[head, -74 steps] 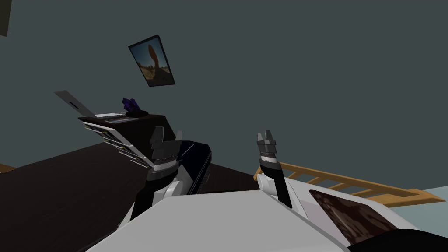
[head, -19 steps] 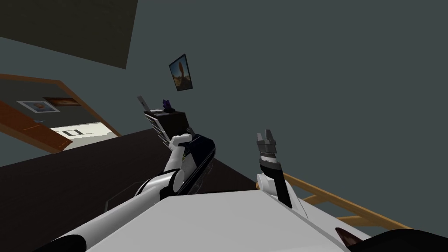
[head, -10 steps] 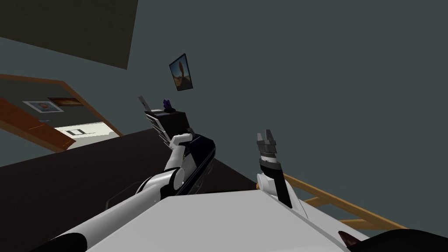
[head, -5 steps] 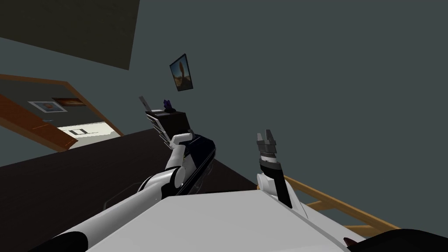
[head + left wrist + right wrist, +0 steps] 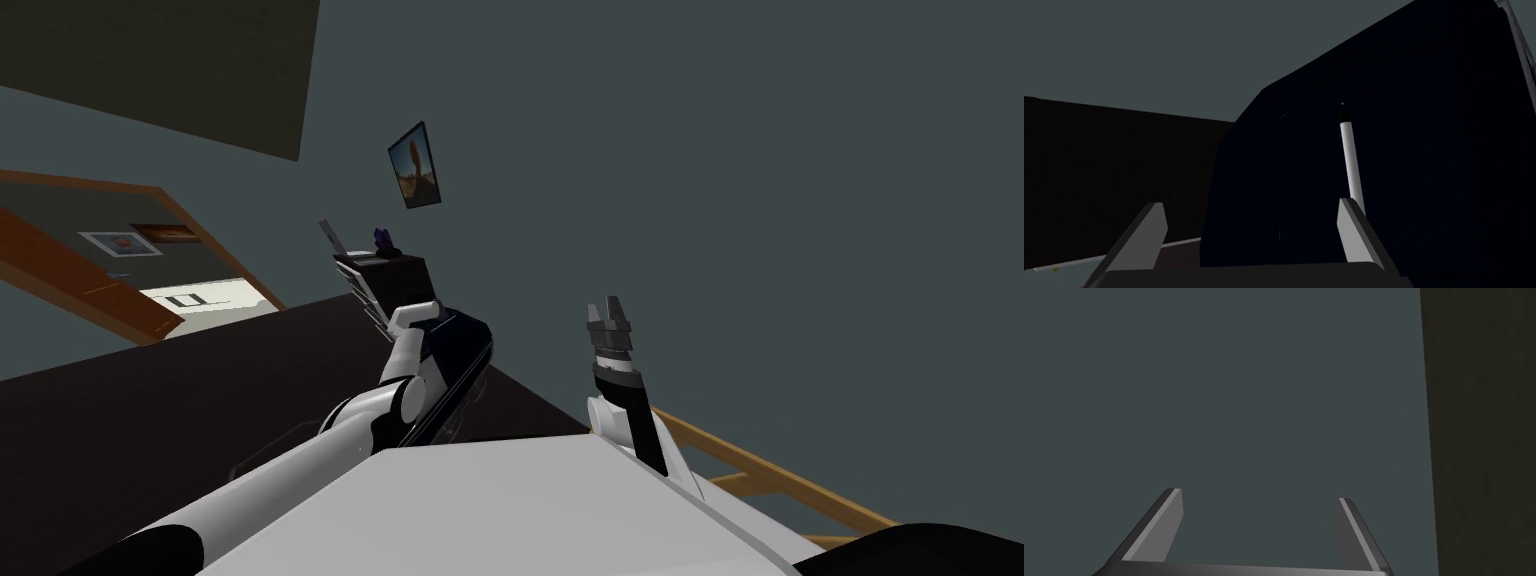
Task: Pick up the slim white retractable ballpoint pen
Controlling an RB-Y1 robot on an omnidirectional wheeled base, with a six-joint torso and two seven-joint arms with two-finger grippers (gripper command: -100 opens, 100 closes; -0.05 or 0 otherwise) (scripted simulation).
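The left gripper (image 5: 1250, 210), its fingers spread wide and holding nothing, hangs close to a dark blue block (image 5: 1424, 150) on the dark desk (image 5: 150, 420). The slim white pen (image 5: 1349, 155) lies on that block, its near end just past the tip of one finger (image 5: 1351, 225) and its body running off toward one o'clock from the middle of the gap. The risk is plain: the pen sits in line with a finger, not between the two, so closing here would likely catch only air, and pressing ahead could bring the thin blade down on the barrel and roll or flick it across the block, perhaps off the edge. The right gripper (image 5: 608, 312), also spread and empty, is raised at about three o'clock of the left arm, well apart from the desk
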